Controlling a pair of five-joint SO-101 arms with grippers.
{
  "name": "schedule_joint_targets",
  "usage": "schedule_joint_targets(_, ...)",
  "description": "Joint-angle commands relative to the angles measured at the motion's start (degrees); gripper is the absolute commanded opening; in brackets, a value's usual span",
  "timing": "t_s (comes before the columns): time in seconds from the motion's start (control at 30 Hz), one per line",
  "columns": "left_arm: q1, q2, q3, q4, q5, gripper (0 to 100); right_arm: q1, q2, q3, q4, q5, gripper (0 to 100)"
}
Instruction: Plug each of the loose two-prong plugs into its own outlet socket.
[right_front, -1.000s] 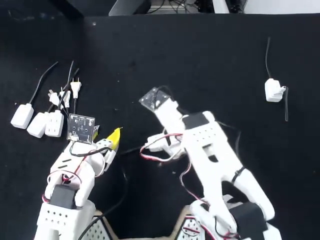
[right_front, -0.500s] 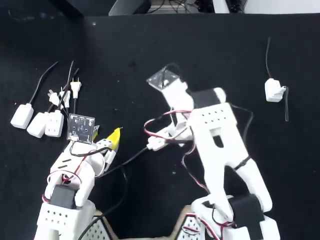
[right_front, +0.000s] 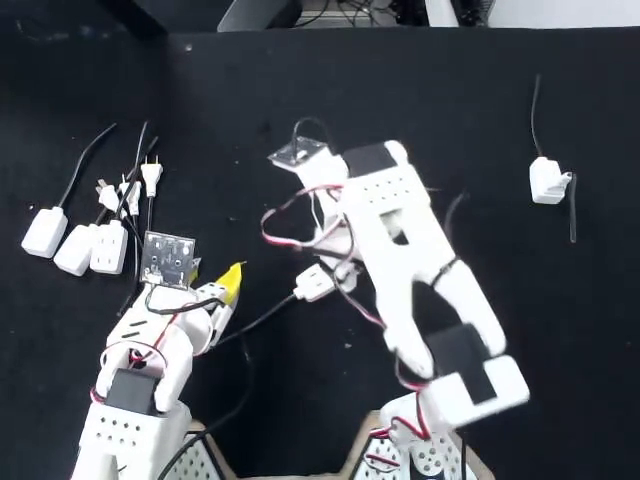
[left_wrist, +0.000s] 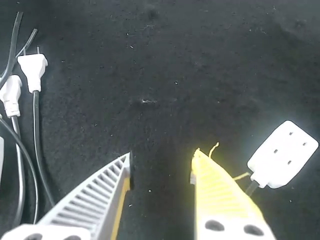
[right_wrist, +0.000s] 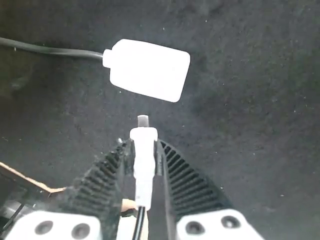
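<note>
Right arm (right_front: 400, 240) has swung across; right hand (right_wrist: 142, 146) clamps the plug (right_wrist: 144, 162), outlet socket (right_wrist: 147, 70) just ahead. Left hand (left_wrist: 160, 167) stands wide, empty. Risk: the unrestrained socket slides on the counter (right_front: 450, 100) under prong pressure.

Lying side by side near the left edge of the black bench (right_front: 250, 90), each trailing a black cord: three white sockets (right_front: 76, 249). Resting just past them among tangled cords: three loose plugs (right_front: 128, 190), one with its prongs pointing away from the arms. Sitting flat near the middle, slots facing up: another socket (right_front: 315, 283). Lying far off to the right: a last socket (right_front: 547, 181). Being pinched between the fingers of the right gripper (right_wrist: 143, 146): a small white plug (right_wrist: 144, 136), pointing at a white block (right_wrist: 148, 69) just ahead, not touching it.
</note>
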Motion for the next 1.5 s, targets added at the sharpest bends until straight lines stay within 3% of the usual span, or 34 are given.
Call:
schedule_joint_targets(0.0,0.1,-0.5,-0.7,-1.2,0.0,20,0.4,3.0,-7.9,3.0,-0.5,1.1)
schedule_joint_targets(0.8,0.1,-0.5,-0.8,-1.2,0.0,20,2.0,17.3,-22.4,6.6,-0.5,1.1)
schedule_joint_targets(1.17,0.1,-0.5,-0.8,-1.2,-0.1,20,6.6,22.7,-24.7,6.9,-2.8,1.1)
schedule_joint_targets(1.47,0.1,-0.5,-0.8,-1.2,-0.1,20,2.5,20.4,-24.8,7.1,-4.1,1.1)
